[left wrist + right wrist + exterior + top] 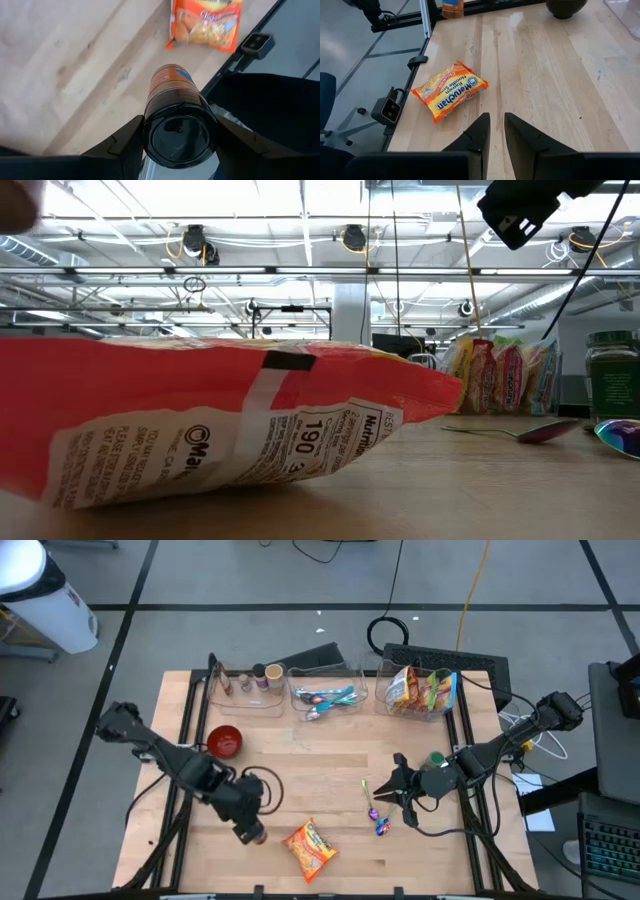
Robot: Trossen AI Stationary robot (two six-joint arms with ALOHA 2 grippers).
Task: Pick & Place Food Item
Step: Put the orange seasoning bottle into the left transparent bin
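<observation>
The left gripper (177, 145) was clenched around a brown jar (176, 110) just beside the noodle packet (309, 849). The right gripper (392, 790), nearly closed and empty, hovered near the spoons. The jar probably needed setting down upright before release.

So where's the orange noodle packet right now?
In the high view, the orange noodle packet lies flat near the wooden table's front edge, just right of the left gripper, which holds a brown jar.

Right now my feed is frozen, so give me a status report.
Left hand shut on brown jar, near table's front edge. Right hand empty, nearly shut, above the table. Noodle packet lies flat between them, nothing on it.
</observation>
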